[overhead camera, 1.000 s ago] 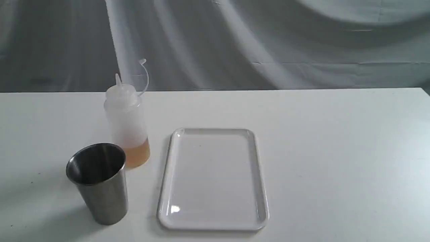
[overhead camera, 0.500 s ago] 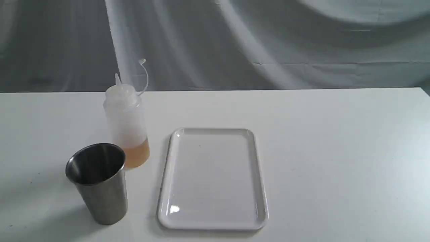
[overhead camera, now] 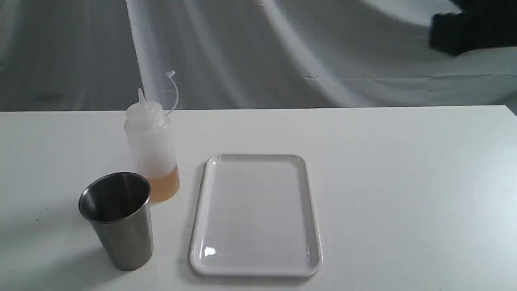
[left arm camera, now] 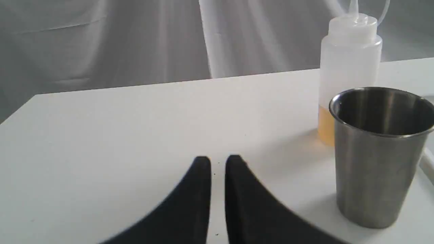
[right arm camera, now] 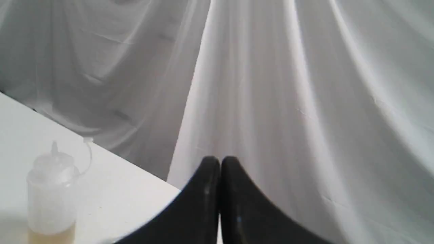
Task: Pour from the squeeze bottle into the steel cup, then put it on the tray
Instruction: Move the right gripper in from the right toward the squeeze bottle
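The squeeze bottle (overhead camera: pixel 151 149) stands upright on the white table, amber liquid at its bottom, cap strap curling up behind the nozzle. Just in front of it, to the left, stands the steel cup (overhead camera: pixel 117 220). To their right the white tray (overhead camera: pixel 256 214) lies flat with nothing on it. The left wrist view shows my left gripper (left arm camera: pixel 218 162) shut, low over the table, well apart from the cup (left arm camera: pixel 379 152) and the bottle (left arm camera: pixel 349 67). My right gripper (right arm camera: pixel 220 162) is shut, held high, facing the curtain with the bottle (right arm camera: pixel 51 200) far below. A dark part of the right arm (overhead camera: pixel 472 28) shows at the upper right.
A grey draped curtain (overhead camera: pixel 282 52) hangs behind the table's far edge. The white table (overhead camera: pixel 404 182) stretches to the right of the tray. The table's left corner (left arm camera: pixel 34 98) shows in the left wrist view.
A dark part of the right arm has come into the exterior view at the upper right. Bottle, cup and tray have not moved.
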Controlling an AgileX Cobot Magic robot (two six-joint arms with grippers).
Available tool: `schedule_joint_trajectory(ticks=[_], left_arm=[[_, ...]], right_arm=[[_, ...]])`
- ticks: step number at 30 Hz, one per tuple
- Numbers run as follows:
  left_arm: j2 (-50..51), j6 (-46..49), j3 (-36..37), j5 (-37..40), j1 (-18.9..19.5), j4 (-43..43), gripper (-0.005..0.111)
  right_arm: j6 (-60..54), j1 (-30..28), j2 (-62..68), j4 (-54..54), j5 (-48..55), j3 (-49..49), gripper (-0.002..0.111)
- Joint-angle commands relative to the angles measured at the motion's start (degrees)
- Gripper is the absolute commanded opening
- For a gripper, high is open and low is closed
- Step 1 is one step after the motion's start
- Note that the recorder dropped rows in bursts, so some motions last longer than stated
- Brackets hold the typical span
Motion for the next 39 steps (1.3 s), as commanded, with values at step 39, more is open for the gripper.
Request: schedule_joint_trajectory(ticks=[39], left_arm=[[-0.3, -0.1, 0.3, -0.4, -0.1, 0.1, 0.008]], right_arm=[[88.4, -8.8, 26.6, -83.9, -40.5, -2.4, 0.0]])
